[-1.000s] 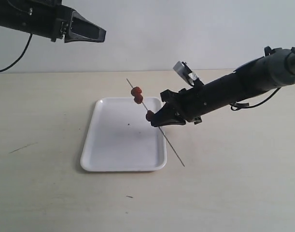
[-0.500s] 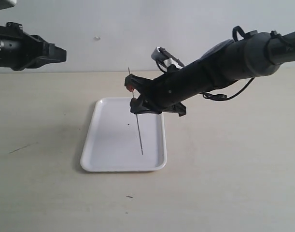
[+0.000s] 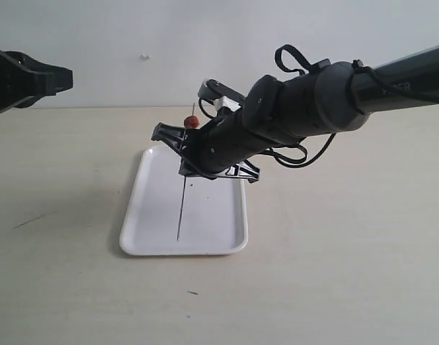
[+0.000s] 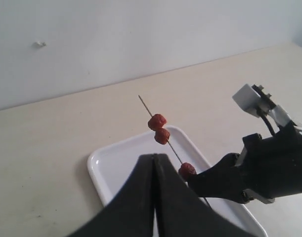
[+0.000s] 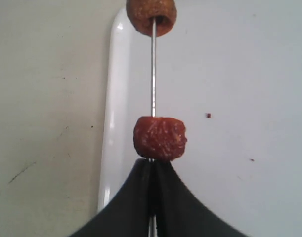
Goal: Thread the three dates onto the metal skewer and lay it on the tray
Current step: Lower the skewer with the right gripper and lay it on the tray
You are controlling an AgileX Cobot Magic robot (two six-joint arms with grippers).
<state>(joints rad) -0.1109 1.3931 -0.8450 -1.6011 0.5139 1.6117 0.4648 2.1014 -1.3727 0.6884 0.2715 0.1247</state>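
Nearest the camera, the pale surface carries the tray, which has not shifted. Over it the metal skewer hangs steeply. Its lower tip is above the tray's near part, about mid-width, and whether it touches cannot be told. Half a second ago that tip stood further right. A second ago the rod slanted out past the tray's right rim.

Further back, the right gripper is pinched tight on the skewer, its arm swung further left than before. The three dates sit threaded on the rod. One lies right against the gripper's fingertips, and two touch each other higher up, near the far tip.

Farthest, the left gripper hovers at the exterior view's left edge, fingers pressed together on nothing. It has withdrawn further left.
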